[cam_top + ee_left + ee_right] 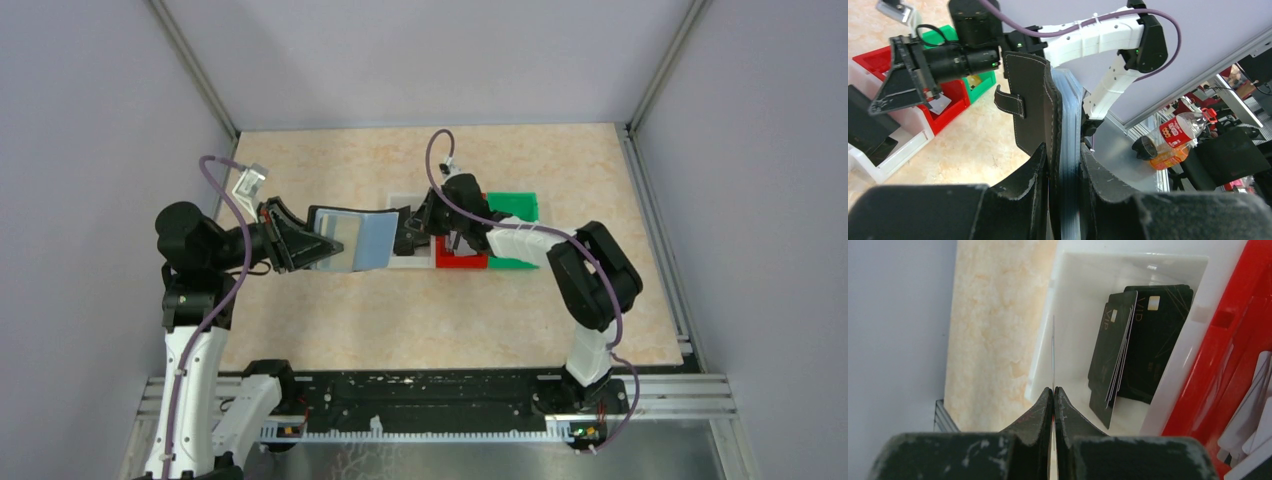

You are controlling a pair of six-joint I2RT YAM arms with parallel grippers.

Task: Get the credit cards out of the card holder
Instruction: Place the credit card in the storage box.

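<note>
Right gripper (1053,389) pinches what seems a credit card (1053,347), edge-on, pointing ahead over the white bin (1128,259). Left gripper (1063,156) clamps the card holder (1030,95).

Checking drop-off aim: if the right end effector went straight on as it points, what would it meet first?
Likely the inside of the white bin, beside the black cards standing in it; depth is unclear.

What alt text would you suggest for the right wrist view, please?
The right claw pinches a thin card, seen edge-on, by the left wall of a white bin; several black cards lean inside it. A red bin holding pale cards sits at the right.
</note>
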